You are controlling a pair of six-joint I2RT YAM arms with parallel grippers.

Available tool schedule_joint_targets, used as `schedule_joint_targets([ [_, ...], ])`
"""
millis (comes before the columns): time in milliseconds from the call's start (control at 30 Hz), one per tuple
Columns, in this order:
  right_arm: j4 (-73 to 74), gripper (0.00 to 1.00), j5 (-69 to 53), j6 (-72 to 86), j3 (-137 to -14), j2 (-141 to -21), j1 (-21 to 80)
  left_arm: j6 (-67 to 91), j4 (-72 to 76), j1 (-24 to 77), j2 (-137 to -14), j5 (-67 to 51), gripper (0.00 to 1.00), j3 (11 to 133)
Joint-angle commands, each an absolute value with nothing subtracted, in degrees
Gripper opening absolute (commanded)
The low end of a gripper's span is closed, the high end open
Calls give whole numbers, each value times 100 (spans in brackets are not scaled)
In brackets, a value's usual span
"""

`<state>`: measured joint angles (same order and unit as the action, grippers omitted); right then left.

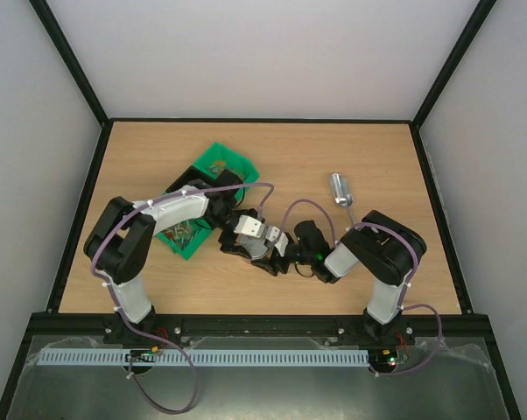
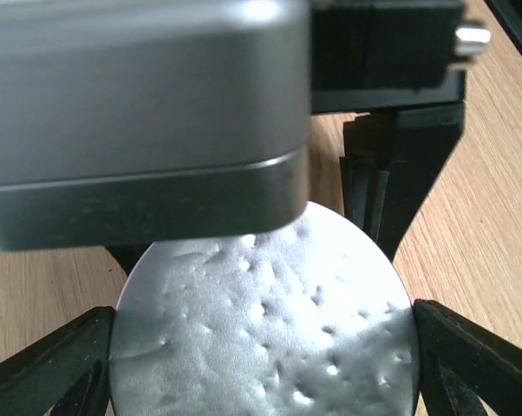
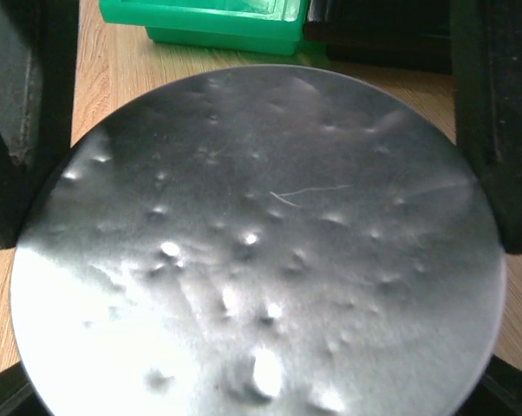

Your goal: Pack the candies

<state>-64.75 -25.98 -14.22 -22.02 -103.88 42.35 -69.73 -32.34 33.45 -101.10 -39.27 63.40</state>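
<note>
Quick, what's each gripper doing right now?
Left gripper: closed on the round silver lid.
Right gripper: apparently closed on the same lid.

We log a light wooden tabletop point(image 1: 360, 144), boxed in by pale walls point(image 1: 246, 52) and black frame bars point(image 1: 68, 54). A green plastic bin point(image 1: 240, 161) sits left of centre, set at an angle to the edges. A metal scoop point(image 1: 340, 190) lies flat right of centre, well apart from the bin, its handle toward the near edge. A round silver lid point(image 2: 261, 347) fills both wrist views, its face dimpled with one fine scratch. The bin's green wall shows beyond it in the right wrist view. A white slotted strip point(image 1: 263, 358) runs along the front.
</note>
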Motion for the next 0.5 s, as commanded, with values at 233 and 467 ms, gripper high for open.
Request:
schedule_joint_targets([
  [233, -5777, 35, -2541, -1183, -2151, -10468, 4267, -7664, -4246, 3022, -10502, -3658, 100, 7193],
  [467, -6085, 35, -1872, -581, -2141, -10551, 4270, -4774, -2426, 2922, -9197, -3846, 99, 5800],
])
